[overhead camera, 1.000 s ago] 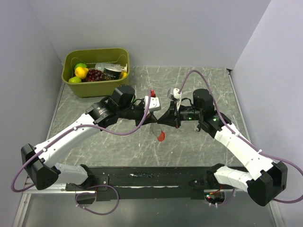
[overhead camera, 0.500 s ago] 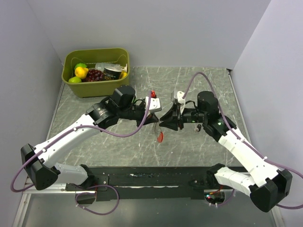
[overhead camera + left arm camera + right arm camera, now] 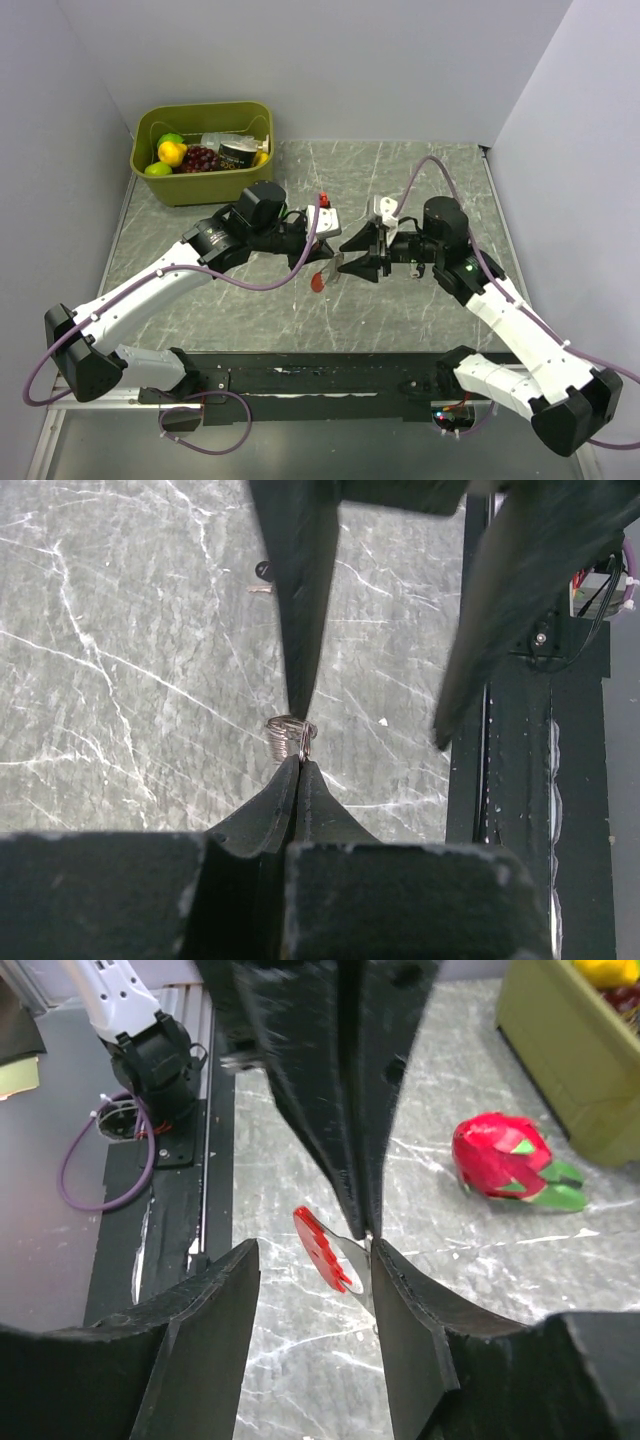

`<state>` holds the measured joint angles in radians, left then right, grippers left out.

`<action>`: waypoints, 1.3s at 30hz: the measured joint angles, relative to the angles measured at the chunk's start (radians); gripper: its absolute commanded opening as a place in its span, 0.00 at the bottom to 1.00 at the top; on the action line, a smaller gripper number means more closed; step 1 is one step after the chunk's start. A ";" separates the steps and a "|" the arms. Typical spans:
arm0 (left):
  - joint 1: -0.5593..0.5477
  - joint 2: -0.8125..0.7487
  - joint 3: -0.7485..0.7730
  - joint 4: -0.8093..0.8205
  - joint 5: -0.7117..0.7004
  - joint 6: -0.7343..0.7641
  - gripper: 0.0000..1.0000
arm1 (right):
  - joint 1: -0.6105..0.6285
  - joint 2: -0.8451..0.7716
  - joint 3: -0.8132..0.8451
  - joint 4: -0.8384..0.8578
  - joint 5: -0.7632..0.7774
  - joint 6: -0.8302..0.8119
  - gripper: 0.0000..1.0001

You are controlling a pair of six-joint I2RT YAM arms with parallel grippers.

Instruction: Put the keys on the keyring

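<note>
Nearest you, the red fob (image 3: 318,283) dangles low between the two arms, and that tells you how the keyring (image 3: 288,732) lies: it hangs from the pinch with its long axis running down toward the table, silvery coil on top and fob at the bottom. The left gripper (image 3: 321,258) has its jaws pressed together on that coil, so the left arm carries the whole thing clear of the surface. The right gripper (image 3: 351,258) comes in from the right, pointing left at the same height, with its jaws apart and part of the keyring between them. In the left wrist view one of its fingers (image 3: 300,610) tapers right down to the coil, touching it or just beside it, I cannot tell which, while the other stands well off to the right. So your coming move turns on that meeting of tips, with the coil just left of the right arm's open jaws. A flat silvery piece (image 3: 352,1258) sits against the fob; whether it is a key I cannot tell. Below is the grey marbled table (image 3: 430,180). Farther back a dragon fruit toy (image 3: 500,1155) lies on it, then an olive bin (image 3: 200,189) of fruit at the far left, and pale walls close around.
</note>
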<state>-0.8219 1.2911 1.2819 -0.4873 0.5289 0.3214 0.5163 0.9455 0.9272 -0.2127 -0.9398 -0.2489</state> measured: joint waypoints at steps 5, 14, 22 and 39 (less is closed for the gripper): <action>0.000 0.000 0.000 0.005 0.001 0.000 0.01 | 0.000 0.042 -0.010 0.031 0.005 0.024 0.55; 0.000 0.000 -0.002 0.006 0.008 0.000 0.01 | 0.000 0.049 -0.020 0.067 0.031 0.044 0.37; 0.000 0.000 -0.003 0.003 0.005 0.001 0.01 | 0.000 0.101 -0.020 0.087 0.025 0.061 0.05; 0.002 -0.025 -0.037 0.035 -0.039 -0.029 0.39 | -0.006 0.088 -0.052 0.137 0.011 0.074 0.00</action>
<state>-0.8200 1.2659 1.2453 -0.4522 0.4900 0.2928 0.5106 1.0336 0.8749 -0.0757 -0.9283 -0.1753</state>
